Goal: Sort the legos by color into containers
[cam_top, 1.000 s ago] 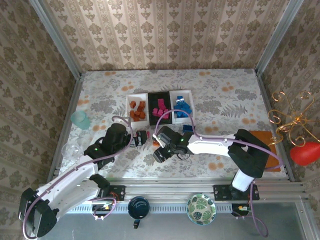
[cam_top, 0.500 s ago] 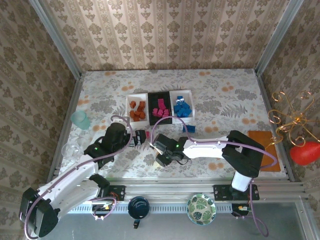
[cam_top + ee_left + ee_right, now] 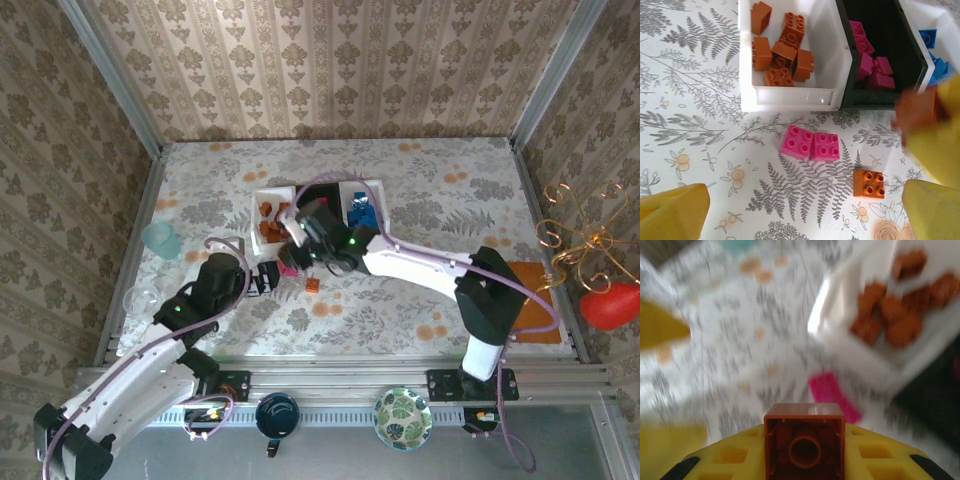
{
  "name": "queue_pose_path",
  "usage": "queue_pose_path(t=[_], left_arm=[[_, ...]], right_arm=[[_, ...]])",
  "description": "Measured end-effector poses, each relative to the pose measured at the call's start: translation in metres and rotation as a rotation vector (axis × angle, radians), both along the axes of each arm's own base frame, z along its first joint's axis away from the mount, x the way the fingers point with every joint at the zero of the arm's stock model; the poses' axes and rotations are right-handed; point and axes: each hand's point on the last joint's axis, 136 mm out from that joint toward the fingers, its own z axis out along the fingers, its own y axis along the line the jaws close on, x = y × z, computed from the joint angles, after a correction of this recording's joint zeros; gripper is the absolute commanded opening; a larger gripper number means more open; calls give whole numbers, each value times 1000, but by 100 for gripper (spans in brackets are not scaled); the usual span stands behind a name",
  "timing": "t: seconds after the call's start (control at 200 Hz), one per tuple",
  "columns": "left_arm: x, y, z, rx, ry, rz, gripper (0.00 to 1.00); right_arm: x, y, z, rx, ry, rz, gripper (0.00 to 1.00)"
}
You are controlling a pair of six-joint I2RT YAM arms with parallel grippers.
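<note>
Now the right gripper (image 3: 804, 462) is clamped on an orange brick (image 3: 804, 437), its hollow underside facing the wrist camera. It seems to hang just short of the white tray (image 3: 790, 96) of orange bricks (that view is smeared, so the spot is unsure). The left gripper (image 3: 802, 215) stands over the table with its jaws wide apart. Beneath it two magenta bricks (image 3: 810, 144) lie touching side by side, with a loose orange brick (image 3: 869, 183) near them. The black tray (image 3: 875, 104), against the white one, holds magenta bricks.
</note>
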Motion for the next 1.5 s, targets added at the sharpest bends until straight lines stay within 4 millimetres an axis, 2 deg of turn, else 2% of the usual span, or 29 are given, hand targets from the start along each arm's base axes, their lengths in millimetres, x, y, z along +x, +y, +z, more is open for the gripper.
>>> queue_pose_path(t=[0.045,0.11,0.32,0.375,0.44,0.48,0.675,0.755,0.875,1.005,1.09,1.17,1.275,1.385,1.5], left_arm=[[-2,3,1,-1,-3,8,100],[-4,5,0,-2,-3,14,100],[-10,10,-13,13,36,23,100],[-11,11,-16,16,44,26,100],[-12,11,-18,18,48,26,100],[-13,12,-19,19,50,25,100],[-15,13,-18,14,45,25,100],[-15,12,-18,10,47,19,100],[-15,12,-18,9,48,17,100],[-15,12,-18,9,47,17,100],[-15,12,-18,8,46,17,100],[-14,11,-18,6,42,17,100],[-13,10,-18,4,40,17,100],[-11,8,-19,4,40,16,100],[-9,6,-24,13,55,15,100]], right_arm=[[18,10,9,33,-17,-10,32],[41,23,10,54,-24,-24,33],[98,47,-24,56,17,-90,36],[106,49,-31,52,30,-104,42],[115,51,-36,54,42,-120,57],[119,51,-36,58,45,-128,62],[123,51,-19,91,37,-147,69],[115,44,-18,91,45,-150,70],[89,25,-13,80,68,-151,71],[50,0,-3,78,74,-146,73],[18,-16,-5,62,79,-130,73],[-8,-32,-19,30,92,-126,73],[-34,-54,-55,-42,142,-142,73],[-47,-73,-93,-116,203,-177,73],[-50,-73,-110,-135,230,-192,73]])
